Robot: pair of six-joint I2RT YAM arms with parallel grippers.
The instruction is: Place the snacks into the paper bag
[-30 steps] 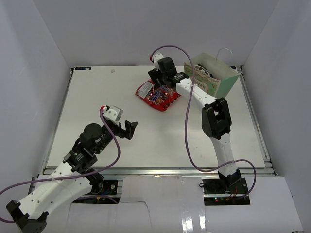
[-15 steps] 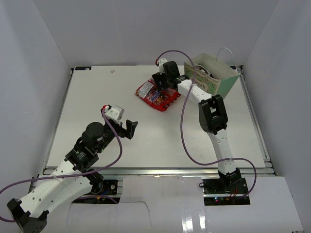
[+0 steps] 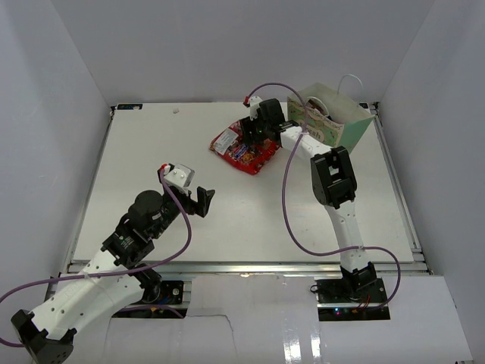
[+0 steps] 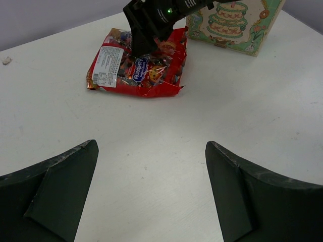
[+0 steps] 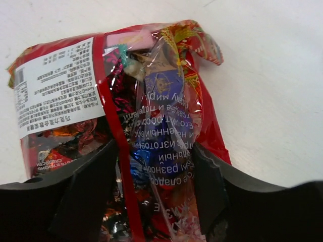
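The large red crinkly candy bag (image 3: 241,151) (image 4: 136,68) (image 5: 151,101) lies on the white table just left of the paper bag (image 3: 345,129) (image 4: 237,27), which stands upright at the back right. My right gripper (image 3: 252,139) (image 4: 145,49) (image 5: 155,166) comes down on the candy bag's back part, and its two fingers (image 5: 91,176) press a bulging fold of the wrapper from both sides. My left gripper (image 3: 203,199) (image 4: 151,147) hovers open over bare table, well short of the candy bag, with nothing between its fingers. No other snacks show.
White walls enclose the table on three sides. A small crumb (image 3: 176,111) (image 4: 6,60) lies near the back edge. The right arm's purple cable (image 3: 292,205) loops over the table's right half.
The right gripper has lowered onto the candy bag and narrowed its jaws around the wrapper. The left arm has barely moved.
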